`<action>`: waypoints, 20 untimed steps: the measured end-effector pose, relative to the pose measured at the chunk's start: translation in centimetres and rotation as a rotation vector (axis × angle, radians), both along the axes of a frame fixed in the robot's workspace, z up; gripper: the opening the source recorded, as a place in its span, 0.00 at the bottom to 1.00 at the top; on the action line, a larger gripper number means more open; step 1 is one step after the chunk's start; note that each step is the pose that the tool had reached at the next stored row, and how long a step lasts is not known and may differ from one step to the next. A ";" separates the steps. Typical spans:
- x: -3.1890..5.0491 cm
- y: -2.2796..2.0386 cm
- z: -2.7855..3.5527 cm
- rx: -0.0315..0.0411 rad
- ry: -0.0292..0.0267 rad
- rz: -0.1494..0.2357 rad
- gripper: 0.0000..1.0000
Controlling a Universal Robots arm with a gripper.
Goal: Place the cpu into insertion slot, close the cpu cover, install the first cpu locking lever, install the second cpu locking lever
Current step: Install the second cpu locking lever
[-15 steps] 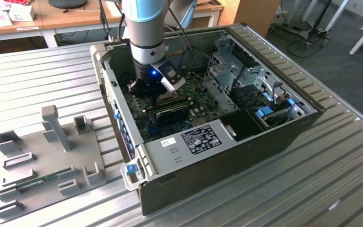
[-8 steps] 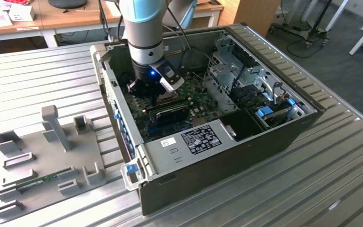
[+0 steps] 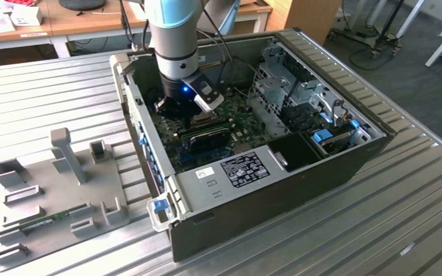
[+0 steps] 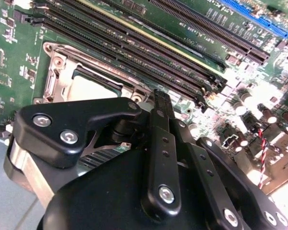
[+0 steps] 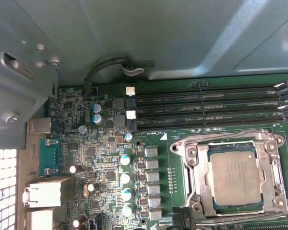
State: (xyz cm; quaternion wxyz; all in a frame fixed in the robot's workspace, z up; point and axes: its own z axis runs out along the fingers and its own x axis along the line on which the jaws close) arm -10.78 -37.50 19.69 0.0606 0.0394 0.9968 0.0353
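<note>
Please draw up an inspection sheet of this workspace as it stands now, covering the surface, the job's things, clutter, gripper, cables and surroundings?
Surface: ribbed grey metal table carrying an open dark computer case.
Job's things: small square grey-topped cpu lies in the dark insertion slot on the green motherboard; silvery cpu cover frames the chip, apparently closed.
Clutter: grey plastic fixture tray on the exterior view's left.
Gripper: black gripper hangs above the socket edge, holding nothing visible.
Cables: red and black twisted wires beside the board.
Surroundings: wooden desks behind.
</note>
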 end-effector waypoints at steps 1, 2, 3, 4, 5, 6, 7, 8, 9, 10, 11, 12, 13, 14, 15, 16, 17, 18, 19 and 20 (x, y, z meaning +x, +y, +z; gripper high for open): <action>0.00 0.00 -0.07 0.0000 -0.0007 0.000 0.10; 0.01 0.00 -0.16 0.0001 -0.0016 0.000 0.10; 0.00 0.00 -0.21 -0.0002 -0.0020 0.000 0.10; 0.00 -0.01 -0.24 -0.0005 -0.0023 0.000 0.10; -0.01 -0.01 -0.24 -0.0005 -0.0023 0.000 0.10; -0.01 -0.01 -0.24 -0.0005 -0.0023 0.000 0.10; -0.01 -0.01 -0.25 -0.0005 -0.0023 0.000 0.10; -0.01 0.00 -0.25 -0.0004 -0.0025 0.000 0.10; -0.01 0.00 -0.26 -0.0003 -0.0025 0.000 0.10; -0.01 -0.01 -0.26 -0.0002 -0.0026 0.000 0.10; -0.01 -0.03 -0.26 0.0000 -0.0027 0.000 0.10; -0.01 -0.06 -0.26 0.0000 -0.0027 0.000 0.10; 0.00 -0.09 -0.26 -0.0001 -0.0027 0.000 0.10; 0.00 -0.11 -0.26 -0.0002 -0.0026 0.000 0.10; 0.00 -0.13 -0.25 -0.0003 -0.0026 0.000 0.10; -0.01 -0.15 -0.25 -0.0003 -0.0025 0.000 0.10; -0.01 -0.16 -0.23 -0.0003 -0.0025 0.000 0.10; -0.01 -0.16 -0.20 -0.0003 -0.0026 0.000 0.10; -0.01 -0.17 -0.16 -0.0003 -0.0026 0.000 0.10; -0.01 -0.17 -0.09 -0.0001 -0.0027 0.000 0.10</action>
